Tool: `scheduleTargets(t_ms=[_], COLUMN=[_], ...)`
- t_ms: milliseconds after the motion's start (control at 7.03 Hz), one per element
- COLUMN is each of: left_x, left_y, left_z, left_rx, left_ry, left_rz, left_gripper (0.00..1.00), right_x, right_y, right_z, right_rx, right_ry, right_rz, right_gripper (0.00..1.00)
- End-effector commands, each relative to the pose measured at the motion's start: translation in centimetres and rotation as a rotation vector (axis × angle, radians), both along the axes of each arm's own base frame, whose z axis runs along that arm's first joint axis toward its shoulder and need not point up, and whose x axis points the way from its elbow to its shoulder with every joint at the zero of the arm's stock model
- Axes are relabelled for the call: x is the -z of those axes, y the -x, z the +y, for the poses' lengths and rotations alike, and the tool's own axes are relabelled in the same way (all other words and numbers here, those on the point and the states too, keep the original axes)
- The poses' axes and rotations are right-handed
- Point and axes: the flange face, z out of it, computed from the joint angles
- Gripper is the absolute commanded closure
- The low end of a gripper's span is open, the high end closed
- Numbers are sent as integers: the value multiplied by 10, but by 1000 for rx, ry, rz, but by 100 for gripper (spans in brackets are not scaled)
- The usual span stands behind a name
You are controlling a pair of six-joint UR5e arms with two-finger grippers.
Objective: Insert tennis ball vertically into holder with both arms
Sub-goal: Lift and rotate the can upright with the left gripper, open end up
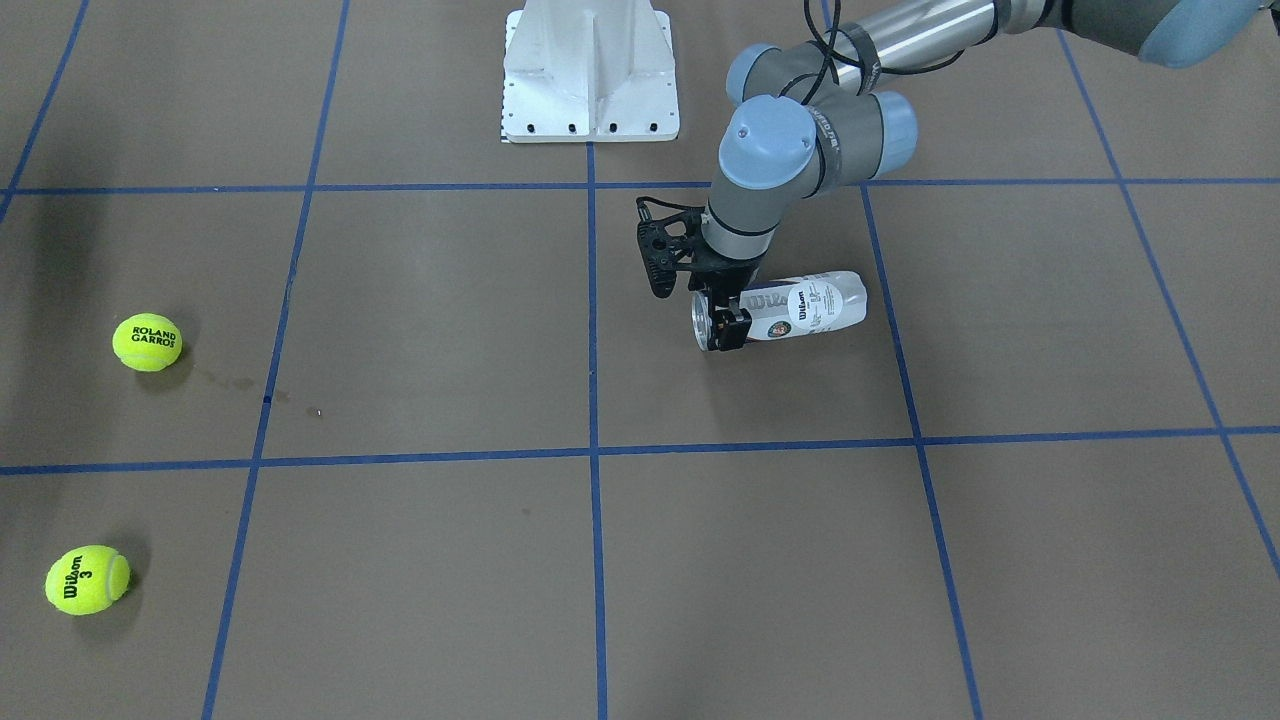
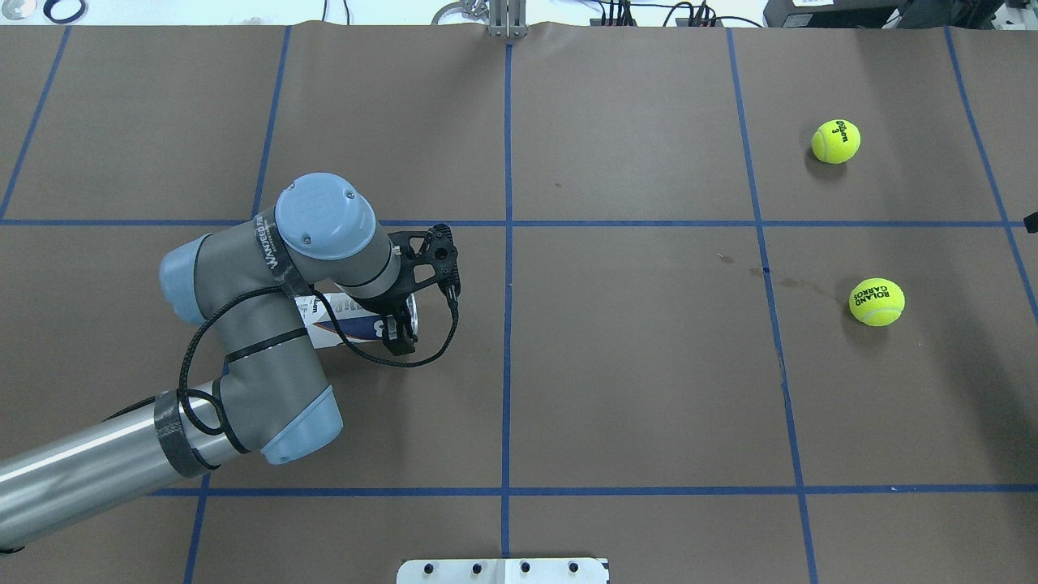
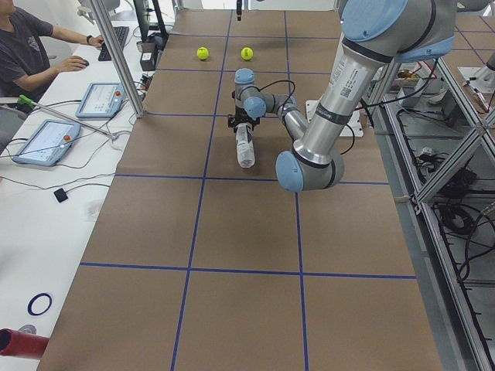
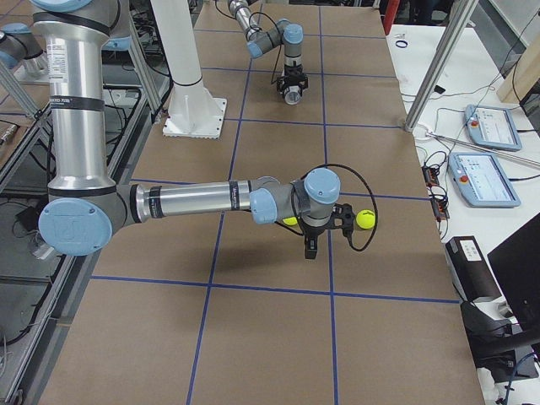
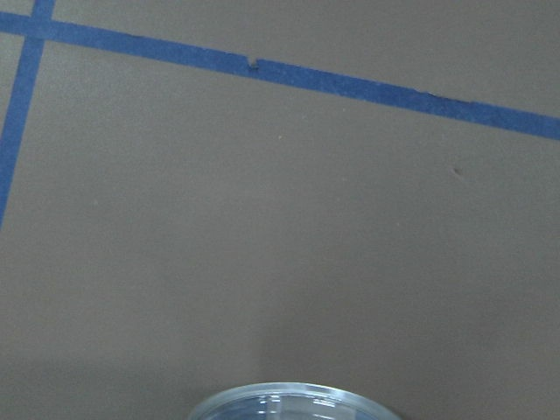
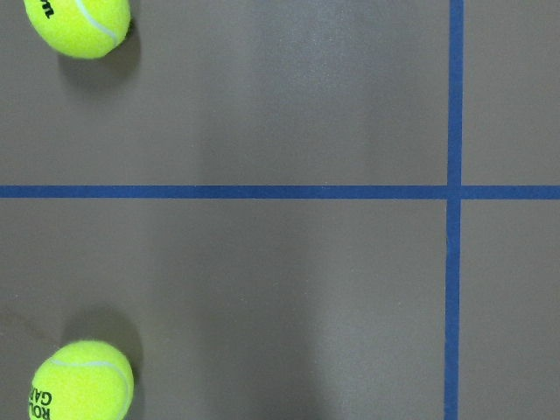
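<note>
**Holder on its side between the left gripper's open fingers; balls loose at the table's right end**

The holder (image 1: 810, 305) lies flat on the brown table (image 2: 632, 365), not upright. It rests in the left half, about midway between the robot-side edge and the operators' edge, just short of the blue tape line (image 2: 507, 243) that splits the surface lengthwise. Its silver-rimmed open mouth faces the table's right end and its closed base faces the left end.

The left gripper (image 1: 722, 318) comes straight down over the mouth end. Its black fingers (image 1: 737, 328) sit one on each side of the clear wall just behind the rim, not yet pinching the holder there. In the left wrist view only a curved sliver of the rim shows at the bottom edge.

Two tennis balls sit near the right end, well apart from the holder. The Wilson 3 ball (image 2: 836, 141) is closer to the operators' edge, and the Roland Garros ball (image 2: 877, 302) lies further in toward mid-depth.

The right gripper (image 4: 310, 245) hangs above the table close to the balls, touching neither. It shows clearly only from the side, but its fingers are spread.

The white pedestal base (image 1: 590, 70) stands at the middle of the robot-side edge.
</note>
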Motion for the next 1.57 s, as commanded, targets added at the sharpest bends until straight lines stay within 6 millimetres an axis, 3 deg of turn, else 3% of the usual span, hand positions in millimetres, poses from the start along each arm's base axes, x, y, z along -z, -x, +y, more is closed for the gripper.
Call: scheduleTargets(t_ms=[0,285,854,1139,1423], left_x=[0,11,88,132,152], left_y=[-1,4,65,87,98], left_z=[0,-2,0,9,17], left_rx=[0,6,78,200,250], left_ry=[1,-9,-65,21,92], left_rz=[-2,18,181,423,628], left_gripper=[24,32,39,42,44], right_x=[0,-1,1,1,2], right_y=[0,0,0,0,2], right_z=[0,0,0,0,-1], right_rx=[0,0,0,0,3], right_ry=[-1,1,-2,-2,-3], right_rz=[0,0,0,0,-2], right_gripper=[0,0,0,0,0])
